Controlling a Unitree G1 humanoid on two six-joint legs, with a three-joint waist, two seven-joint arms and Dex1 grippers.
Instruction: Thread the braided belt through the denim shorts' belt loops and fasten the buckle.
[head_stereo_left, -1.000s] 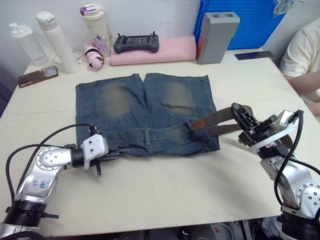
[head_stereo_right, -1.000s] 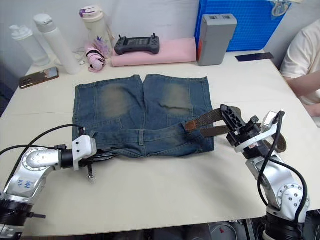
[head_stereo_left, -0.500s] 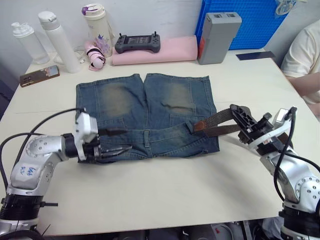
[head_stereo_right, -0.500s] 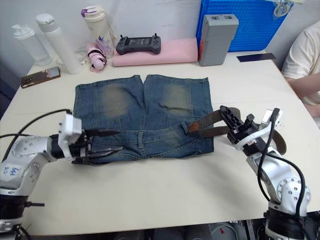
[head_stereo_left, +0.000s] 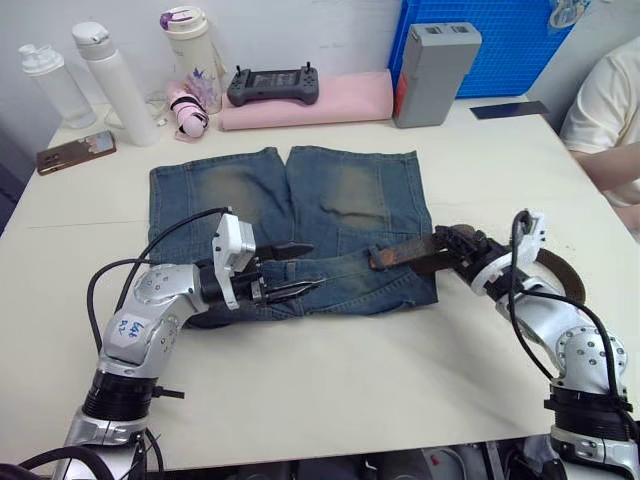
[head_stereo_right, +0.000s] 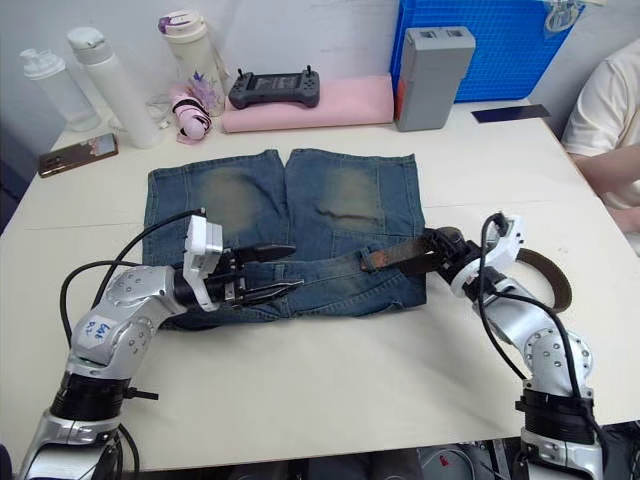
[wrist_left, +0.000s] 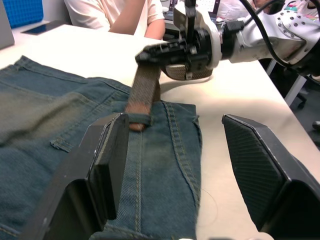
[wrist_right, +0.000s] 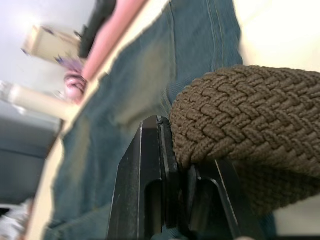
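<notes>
My left gripper (head_stereo_left: 295, 270): released, fingers spread over the denim shorts (head_stereo_left: 290, 220) waistband. My right gripper (head_stereo_left: 450, 247): clenched on the braided belt (head_stereo_left: 405, 253), its tip lying through a belt loop (wrist_left: 139, 119) near the shorts' right edge.

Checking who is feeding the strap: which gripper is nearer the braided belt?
Right. The right gripper is shut on the braided belt beside the denim shorts. The left gripper hangs open over the waistband, apart from the strap.
</notes>
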